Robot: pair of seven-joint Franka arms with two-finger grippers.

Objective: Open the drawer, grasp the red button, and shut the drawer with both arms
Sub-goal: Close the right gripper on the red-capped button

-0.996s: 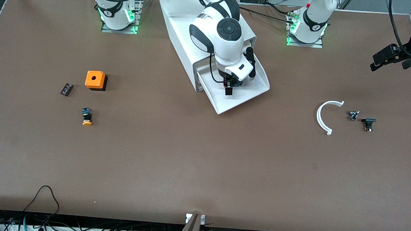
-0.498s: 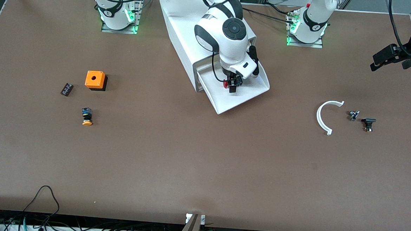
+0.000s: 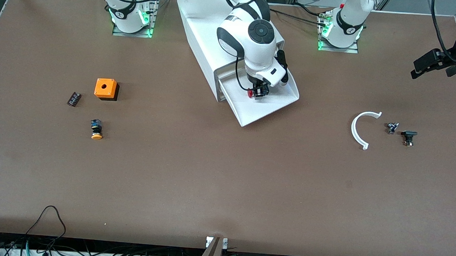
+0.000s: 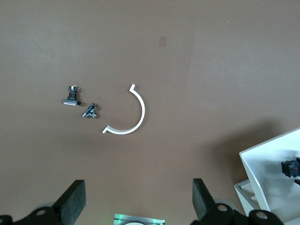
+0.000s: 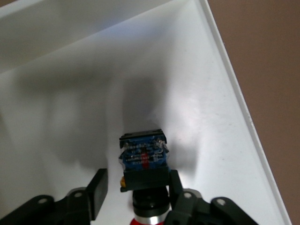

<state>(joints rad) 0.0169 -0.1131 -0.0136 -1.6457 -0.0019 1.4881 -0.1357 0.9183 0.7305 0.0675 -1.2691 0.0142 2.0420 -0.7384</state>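
The top drawer (image 3: 264, 110) of the white cabinet (image 3: 202, 21) stands pulled out. The red-capped button (image 3: 250, 93) lies on its side in the drawer. My right gripper (image 3: 258, 92) is down in the drawer. In the right wrist view the right gripper (image 5: 136, 187) is open with its fingers on either side of the button's black-and-blue body (image 5: 142, 157); one finger touches it and the other stands a little apart. My left gripper (image 3: 424, 68) waits open and empty in the air at the left arm's end of the table, and its own view shows it (image 4: 138, 199) open.
An orange box with a hole (image 3: 105, 88), an orange-capped button (image 3: 96, 129) and a small black part (image 3: 73, 99) lie toward the right arm's end. A white curved piece (image 3: 358, 129) and two small parts (image 3: 392, 127) (image 3: 408, 136) lie toward the left arm's end.
My right gripper has shifted a little toward the left arm's end and come down around the button, whose red cap now shows beside the fingers. The left arm has not moved.
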